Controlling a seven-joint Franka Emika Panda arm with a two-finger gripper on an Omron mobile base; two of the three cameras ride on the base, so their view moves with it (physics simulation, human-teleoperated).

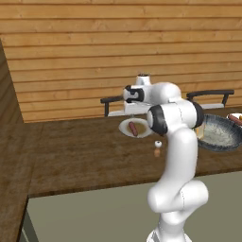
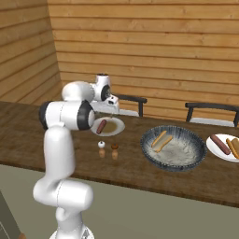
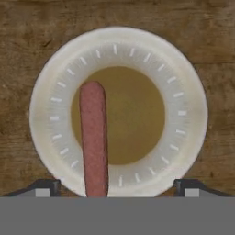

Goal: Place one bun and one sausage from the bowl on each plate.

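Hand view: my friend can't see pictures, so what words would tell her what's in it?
A red-brown sausage lies on a small round white plate with a tan centre, seen from straight above. The plate sits on a dark wooden table, and the open gripper shows one dark fingertip at each bottom corner, clear of the sausage.

Rendered home dining kitchen: horizontal wood-plank walls (image 2: 163, 42), dark wooden tabletop (image 1: 85, 156), dark-backed chairs (image 2: 212, 108), small salt-pepper shakers (image 2: 101, 145).

Two plates: one (image 2: 109, 127) near the arm, one (image 2: 223, 148) at the right edge. One bowl (image 2: 173, 148). Two chairs (image 2: 130, 103) (image 2: 212, 112). Two small shakers (image 2: 101, 145) (image 2: 115, 147). One sausage (image 2: 101, 126) on the near plate, another (image 2: 220, 144) on the far one.
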